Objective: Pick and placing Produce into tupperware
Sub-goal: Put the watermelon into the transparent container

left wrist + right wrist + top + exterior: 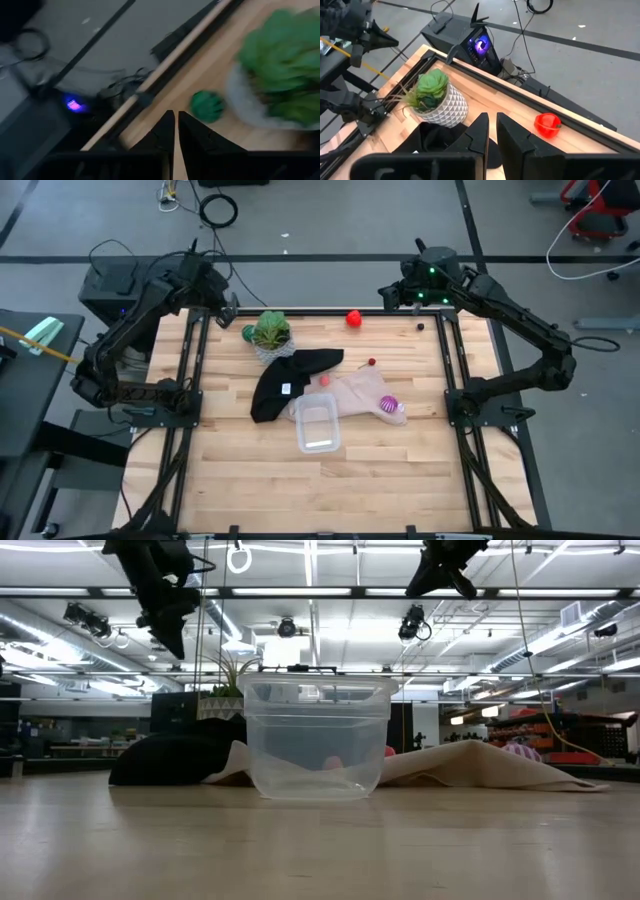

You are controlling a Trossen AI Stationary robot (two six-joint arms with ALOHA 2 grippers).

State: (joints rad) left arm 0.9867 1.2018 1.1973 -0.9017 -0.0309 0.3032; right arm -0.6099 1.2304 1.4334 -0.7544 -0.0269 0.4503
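Wooden counter (380, 480), open workshop floor beyond: we log the clear tupperware (317, 425) at centre, empty, touching a beige cloth (355, 395) and a black cloth (285, 380). Red fruit (353, 319) at the far edge lies nearest our right gripper (491, 131), jaws nearly closed on nothing; green fruit (206, 106) sits just ahead of our left gripper (175, 131), jaws likewise, beside the potted plant (270, 333). Purple fruit (388, 404) rests on the beige cloth.

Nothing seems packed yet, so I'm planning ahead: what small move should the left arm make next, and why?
Probably lower the left gripper toward the green fruit beside the potted plant and open it. Its fingers look nearly closed, the fruit lies just ahead of them, and the tupperware looks empty. The right gripper waits near the red fruit.
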